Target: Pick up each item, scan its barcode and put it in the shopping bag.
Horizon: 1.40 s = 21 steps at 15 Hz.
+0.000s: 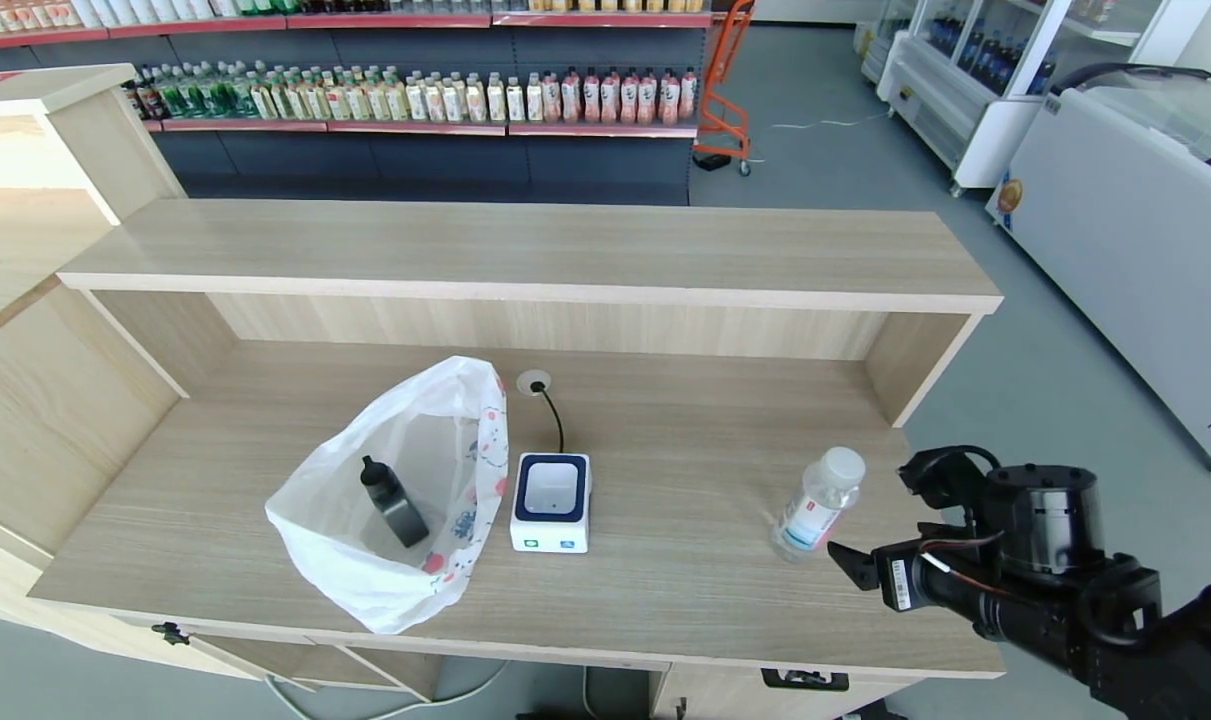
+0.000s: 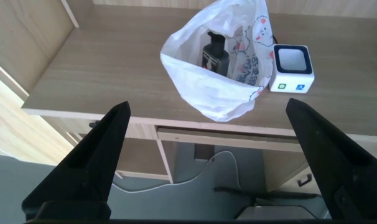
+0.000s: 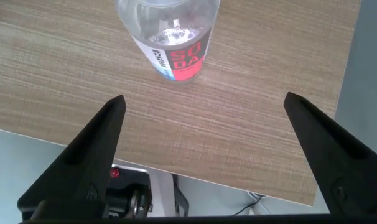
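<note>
The clear bottle (image 1: 817, 505) near the counter's (image 1: 665, 590) right edge wears a white label (image 3: 176, 60) with red lettering on a dark panel. The scanner (image 1: 551, 502) bears two small icon squares, green and blue.

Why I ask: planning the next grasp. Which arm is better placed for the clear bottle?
Right. The right end effector, open, sits beside the clear bottle; the left end effector hangs off the counter, nearer the shopping bag.
</note>
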### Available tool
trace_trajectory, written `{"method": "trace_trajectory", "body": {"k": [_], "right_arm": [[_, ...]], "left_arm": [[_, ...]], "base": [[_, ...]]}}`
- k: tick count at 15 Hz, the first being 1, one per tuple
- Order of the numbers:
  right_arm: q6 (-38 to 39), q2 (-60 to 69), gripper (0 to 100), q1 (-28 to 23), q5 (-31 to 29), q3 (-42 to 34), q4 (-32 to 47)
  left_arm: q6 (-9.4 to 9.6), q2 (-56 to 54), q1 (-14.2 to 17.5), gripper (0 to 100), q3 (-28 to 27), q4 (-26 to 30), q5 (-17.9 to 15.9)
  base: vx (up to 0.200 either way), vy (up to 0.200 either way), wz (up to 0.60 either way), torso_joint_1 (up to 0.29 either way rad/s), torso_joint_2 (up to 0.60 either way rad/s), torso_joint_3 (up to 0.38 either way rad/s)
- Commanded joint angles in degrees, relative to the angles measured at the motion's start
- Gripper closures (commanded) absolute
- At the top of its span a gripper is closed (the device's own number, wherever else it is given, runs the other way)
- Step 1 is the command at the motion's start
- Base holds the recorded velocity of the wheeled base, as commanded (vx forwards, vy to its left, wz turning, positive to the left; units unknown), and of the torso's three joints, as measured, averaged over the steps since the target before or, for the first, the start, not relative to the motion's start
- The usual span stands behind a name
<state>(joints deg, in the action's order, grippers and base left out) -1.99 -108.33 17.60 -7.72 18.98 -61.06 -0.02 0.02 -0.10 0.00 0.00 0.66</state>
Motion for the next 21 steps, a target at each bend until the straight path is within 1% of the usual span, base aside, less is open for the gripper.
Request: {"method": "trace_trajectory", "body": {"k": [1, 3, 4, 7, 9, 12, 14, 21], "right_arm": [[0.0, -5.0, 0, 0.9, 0.1, 0.4, -2.5], [-0.1, -6.9, 0, 1.2, 0.1, 1.2, -4.6], [0.0, -8.7, 0, 2.3, 0.1, 2.2, -6.6], [-0.1, -11.6, 0, 3.5, 0.1, 4.7, -8.9], [-1.8, -13.5, 0, 3.5, 0.1, 6.2, -10.4], [-2.2, -16.9, 0, 3.5, 0.1, 8.4, -14.2], [-4.3, -18.5, 0, 3.5, 0.1, 9.7, -15.0], [-4.4, -22.3, 0, 3.8, 0.3, 16.3, -15.1]], "left_arm": [[-0.06, 0.0, 0.0, 0, 0.0, 0.0, 0.0], [-0.06, 0.0, 0.0, 0, 0.0, 0.0, 0.0], [0.02, 0.0, 0.0, 0, 0.0, 0.0, 0.0], [-0.06, 0.0, 0.0, 0, 0.0, 0.0, 0.0], [0.02, 0.0, 0.0, 0, 0.0, 0.0, 0.0], [-0.06, 0.0, 0.0, 0, 0.0, 0.0, 0.0], [-0.06, 0.0, 0.0, 0, 0.0, 0.0, 0.0], [0.02, 0.0, 0.0, 0, 0.0, 0.0, 0.0]], "base": [[0.000, 0.000, 0.00, 0.000, 0.00, 0.000], [0.000, 0.000, 0.00, 0.000, 0.00, 0.000], [0.000, 0.000, 0.00, 0.000, 0.00, 0.000], [0.000, 0.000, 0.00, 0.000, 0.00, 0.000], [0.000, 0.000, 0.00, 0.000, 0.00, 0.000], [0.000, 0.000, 0.00, 0.000, 0.00, 0.000], [0.000, 0.000, 0.00, 0.000, 0.00, 0.000], [0.000, 0.000, 0.00, 0.000, 0.00, 0.000]]}}
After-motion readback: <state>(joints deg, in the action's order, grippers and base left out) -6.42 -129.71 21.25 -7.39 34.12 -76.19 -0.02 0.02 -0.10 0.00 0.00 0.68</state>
